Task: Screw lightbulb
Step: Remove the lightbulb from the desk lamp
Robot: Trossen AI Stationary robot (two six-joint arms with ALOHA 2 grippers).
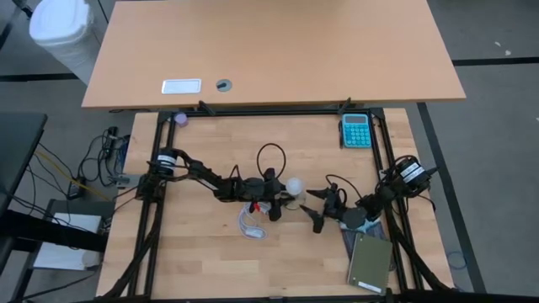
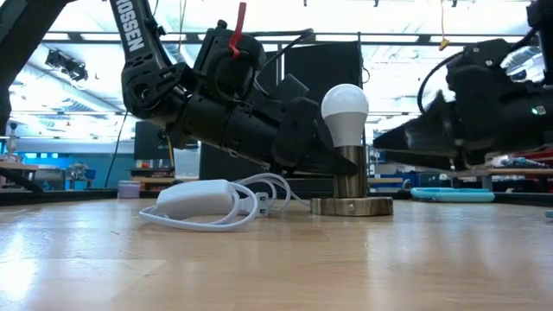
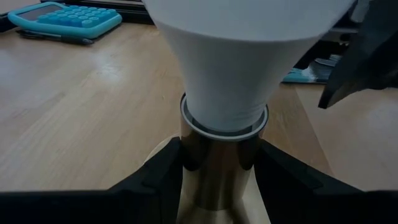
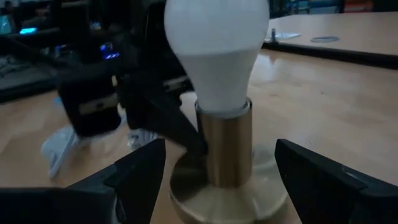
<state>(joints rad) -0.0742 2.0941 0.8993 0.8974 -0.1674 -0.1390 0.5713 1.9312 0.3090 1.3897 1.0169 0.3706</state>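
Note:
The white lightbulb stands upright in a metal socket tube on a round metal base disc that rests on the wooden table. It shows from above in the high view. My left gripper reaches in low from the table's left and is shut on the socket tube just under the bulb. My right gripper is open and stands a little to the right of the lamp. Its fingers point at the lamp without touching it, and it also shows in the high view. My left gripper pinches the socket tube between its two fingers, just below the bulb's neck. The fingers come in about level from the table's left, one on each side of the tube. The tube stays upright, its base disc on the table.
A white cord with a white inline box lies coiled to the left of the base, under my left arm. A teal calculator lies at the far right. A grey-green notebook lies at the near right, by my right arm.

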